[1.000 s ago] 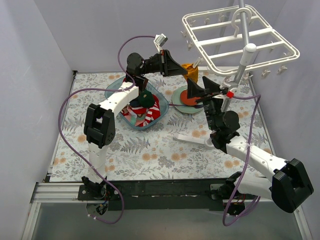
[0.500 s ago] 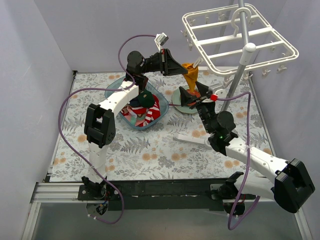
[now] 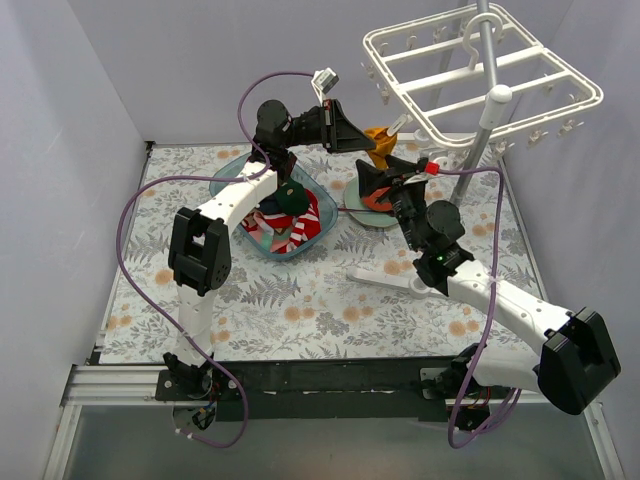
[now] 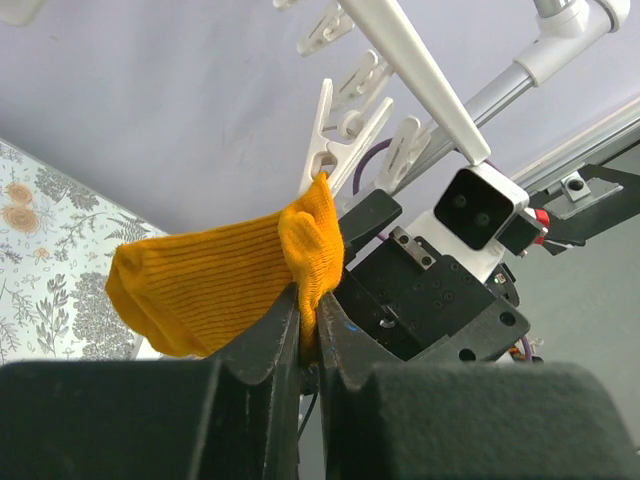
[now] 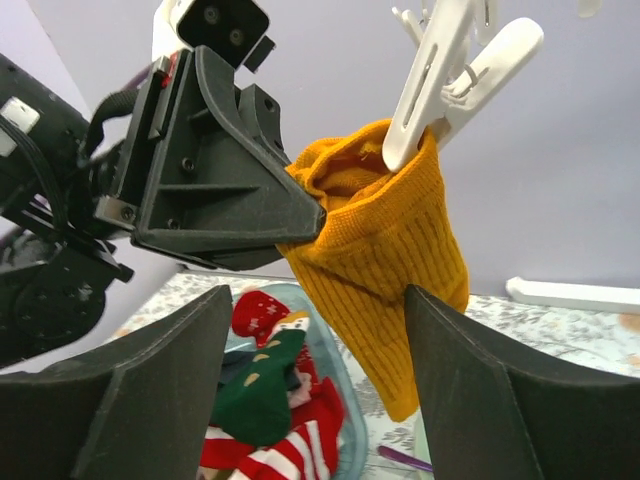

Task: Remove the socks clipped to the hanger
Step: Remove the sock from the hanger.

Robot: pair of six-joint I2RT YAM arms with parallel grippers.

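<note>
Overhead, both arms reach up under the hanger [image 3: 480,75]. The left gripper [image 3: 367,142] meets the yellow sock [image 3: 381,137], and the right gripper [image 3: 368,176] sits just below. Left wrist: fingers [image 4: 270,340] pinch the sock's edge, and the sock hangs from a clip [image 4: 330,130]. Right wrist: the right fingers [image 5: 150,390] are spread, with the clipped sock beyond them.

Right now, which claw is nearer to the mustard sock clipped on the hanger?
Left. The left claw is shut on the mustard sock; the right claw is open, facing it without gripping.
</note>
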